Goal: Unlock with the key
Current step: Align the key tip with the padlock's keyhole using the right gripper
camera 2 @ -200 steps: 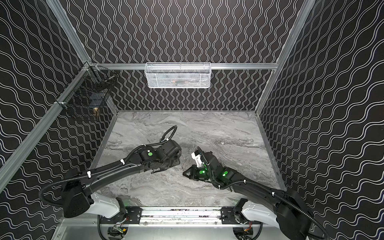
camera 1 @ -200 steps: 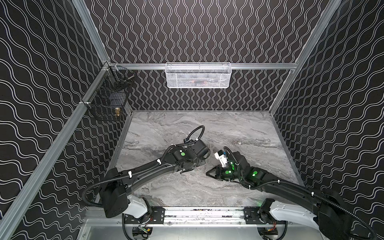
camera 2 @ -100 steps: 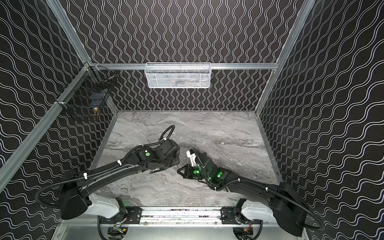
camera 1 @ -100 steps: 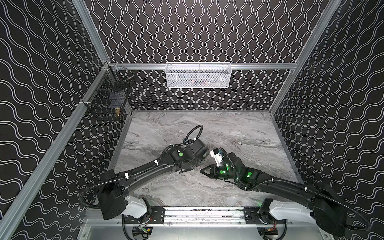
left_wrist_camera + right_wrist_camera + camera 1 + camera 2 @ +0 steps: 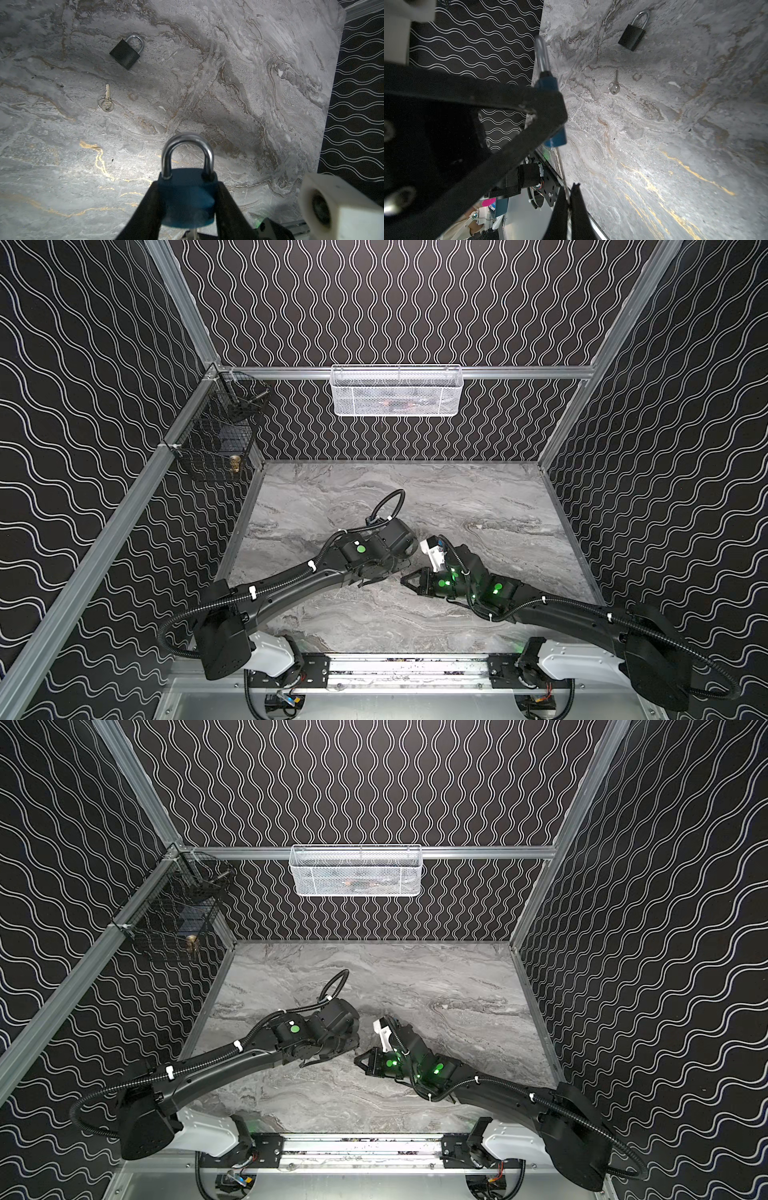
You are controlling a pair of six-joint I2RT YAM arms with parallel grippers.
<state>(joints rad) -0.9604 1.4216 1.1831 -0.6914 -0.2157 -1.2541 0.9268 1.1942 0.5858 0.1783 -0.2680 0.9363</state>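
My left gripper (image 5: pixel 188 185) is shut on the body of a blue padlock (image 5: pixel 187 199), whose silver shackle (image 5: pixel 187 139) points away from the wrist. My right gripper (image 5: pixel 569 191) is shut on a thin silver key (image 5: pixel 563 180). The key's blade runs up to the underside of the blue padlock (image 5: pixel 556 139); whether the tip is inside the keyhole I cannot tell. In the left wrist view the key (image 5: pixel 195 231) shows just below the lock body. In both top views the right gripper (image 5: pixel 409 578) (image 5: pixel 361 1058) meets the left wrist low over the marble table (image 5: pixel 457 497).
A black padlock (image 5: pixel 125 52) (image 5: pixel 632 37) and a spare key on a ring (image 5: pixel 106 101) (image 5: pixel 614 87) lie on the table. A white mesh basket (image 5: pixel 397 391) hangs on the back wall and a black wire basket (image 5: pixel 220 439) in the left corner.
My right arm has moved left and brought the key up to the underside of the blue padlock. My left arm has shifted only slightly. Both grips are unchanged.
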